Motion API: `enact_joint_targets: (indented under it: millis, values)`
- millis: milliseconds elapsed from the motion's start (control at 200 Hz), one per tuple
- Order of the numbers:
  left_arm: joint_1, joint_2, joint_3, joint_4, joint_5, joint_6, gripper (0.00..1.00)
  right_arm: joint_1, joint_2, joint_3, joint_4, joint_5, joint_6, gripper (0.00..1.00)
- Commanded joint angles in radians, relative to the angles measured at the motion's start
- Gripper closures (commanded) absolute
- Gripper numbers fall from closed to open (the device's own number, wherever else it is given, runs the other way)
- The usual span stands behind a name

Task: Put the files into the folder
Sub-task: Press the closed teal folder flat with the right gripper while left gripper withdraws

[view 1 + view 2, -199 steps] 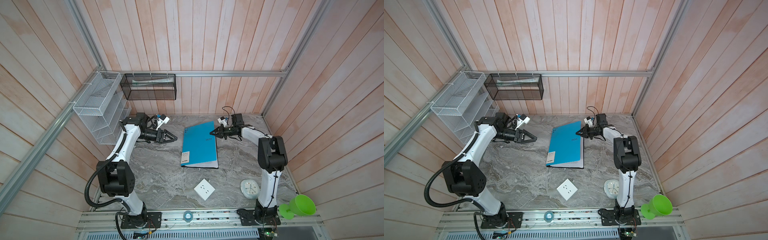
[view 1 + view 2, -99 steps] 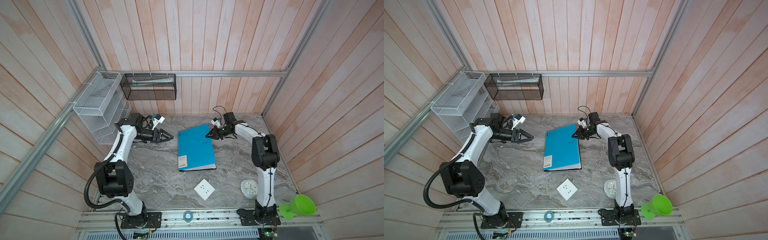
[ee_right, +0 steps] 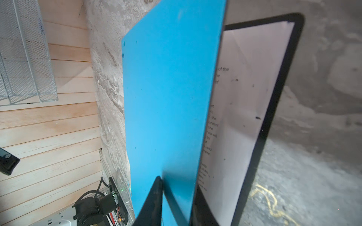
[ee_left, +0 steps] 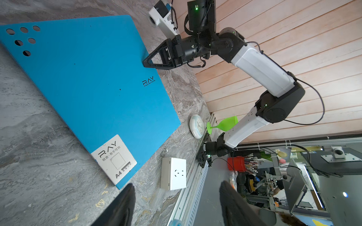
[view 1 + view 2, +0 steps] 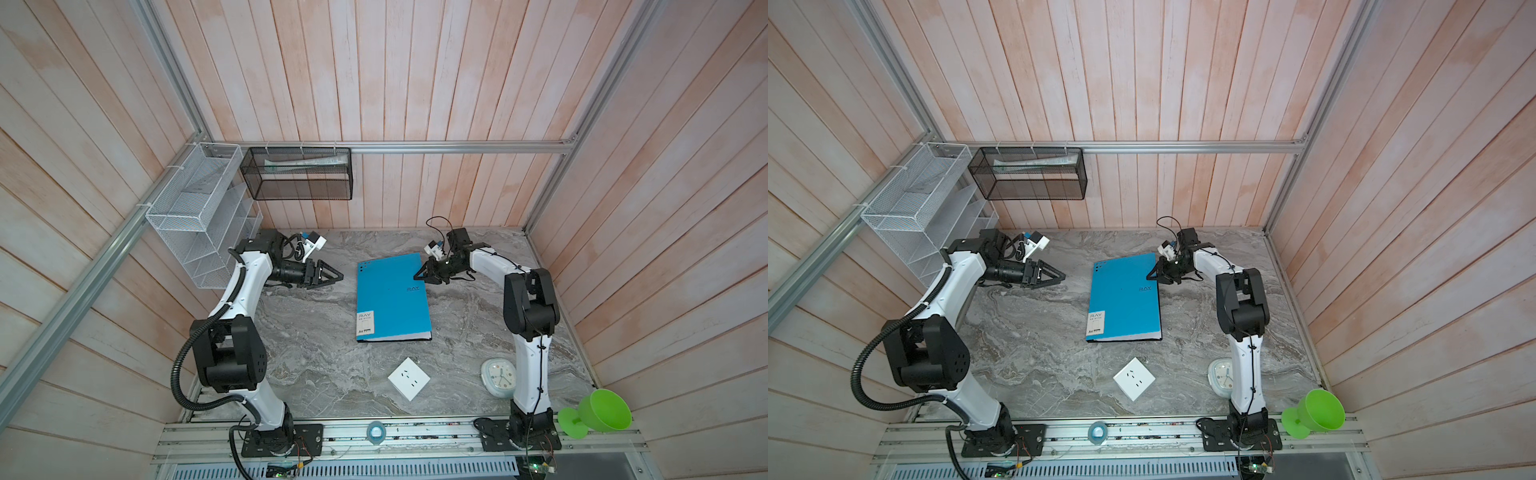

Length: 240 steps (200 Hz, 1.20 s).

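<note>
Right fingers point(image 3: 151, 201) sat at the cover edge of the blue folder point(image 5: 390, 299), files point(image 3: 239, 117) inside.
Folder was thin, flat, smooth bright blue outside, black inside, lying on the grey marbled counter point(image 5: 324, 365), cover slightly raised over white sheets with small black print. Cover read "RAY"; white corner label point(image 4: 114, 158) read "RAY" and "A4". Right fingers were narrowly parted with the cover edge between them, one touching its outer face; clamped or loose, could not tell. Left fingers point(image 4: 123, 207) were spread wide, empty, beside the folder, not touching.
</note>
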Motion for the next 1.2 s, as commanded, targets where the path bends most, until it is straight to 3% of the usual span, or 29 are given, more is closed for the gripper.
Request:
enact_joint_targets:
  millis: [0, 185, 260, 450, 485, 690, 825, 1046, 1196]
  values:
    - [0.002, 0.012, -0.012, 0.014, -0.001, -0.002, 0.29, -0.008, -0.005, 0.004, -0.039, 0.049, -0.018, 0.74]
    - [0.002, 0.01, -0.036, 0.03, 0.004, -0.011, 0.27, -0.013, 0.018, 0.054, -0.096, 0.104, -0.042, 0.7]
    - [0.002, 0.008, -0.048, 0.034, 0.004, -0.008, 0.12, -0.013, 0.026, 0.073, -0.121, 0.131, -0.048, 0.7]
    - [0.002, 0.003, -0.055, 0.048, -0.016, -0.006, 0.07, -0.013, 0.014, 0.076, -0.144, 0.202, -0.049, 0.68]
    - [0.002, 0.003, -0.057, 0.053, -0.019, -0.009, 0.0, -0.014, 0.01, 0.076, -0.149, 0.219, -0.048, 0.68]
    - [0.002, -0.013, -0.137, 0.18, -0.057, -0.091, 0.0, -0.013, -0.037, 0.048, -0.157, 0.308, -0.03, 0.67]
    - [0.001, -0.014, -0.263, 0.363, -0.112, -0.2, 0.0, -0.012, -0.123, -0.112, -0.043, 0.25, 0.028, 0.66]
    - [-0.002, 0.054, -0.255, 0.37, -0.129, -0.167, 0.0, -0.01, -0.206, -0.312, 0.089, 0.215, 0.092, 0.65]
    - [-0.003, 0.064, -0.254, 0.382, -0.135, -0.164, 0.0, 0.0, -0.211, -0.362, 0.122, 0.191, 0.103, 0.64]
